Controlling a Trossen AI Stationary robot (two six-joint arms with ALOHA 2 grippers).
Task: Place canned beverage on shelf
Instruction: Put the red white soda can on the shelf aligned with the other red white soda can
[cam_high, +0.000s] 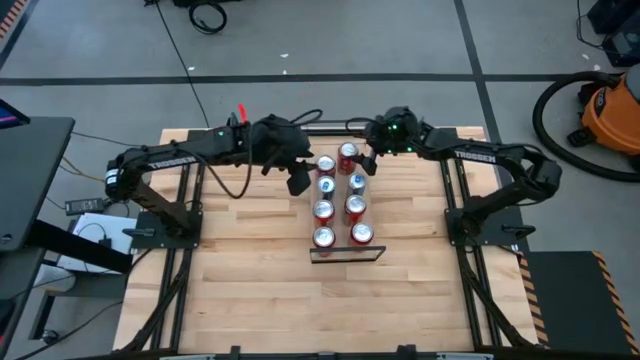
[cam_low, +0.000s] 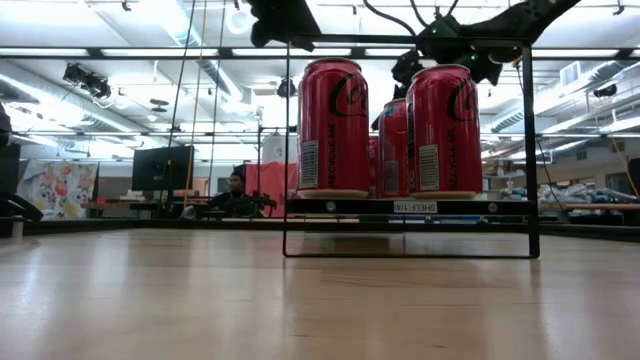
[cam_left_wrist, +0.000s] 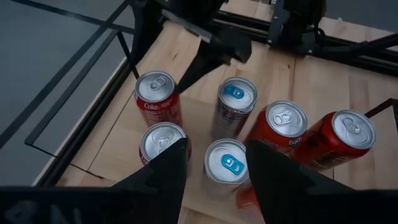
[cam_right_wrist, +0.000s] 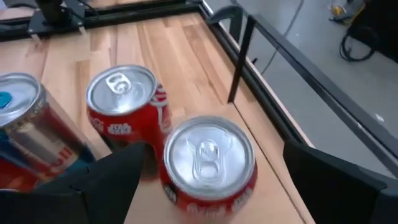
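Note:
The shelf (cam_high: 340, 222) is a narrow wood board with black wire rails (cam_low: 285, 150). Several cans stand on it in two rows, mostly red, some silver with blue tabs. My right gripper (cam_high: 367, 160) is open at the shelf's far end. In the right wrist view its fingers (cam_right_wrist: 214, 177) stand on either side of a red can (cam_right_wrist: 208, 155) with a gap on both sides. That can (cam_high: 347, 152) stands upright on its base. My left gripper (cam_high: 298, 182) is open and empty. It hangs above the left row, over a blue-tabbed can (cam_left_wrist: 225, 163).
The shelf stands mid-table, raised on its wire frame (cam_low: 410, 207). Bare plank tabletop (cam_high: 260, 290) lies toward the near edge and on both sides. Both arm stands (cam_high: 165, 225) (cam_high: 485, 225) flank the shelf. An orange vacuum (cam_high: 610, 105) stands on the floor beyond the table.

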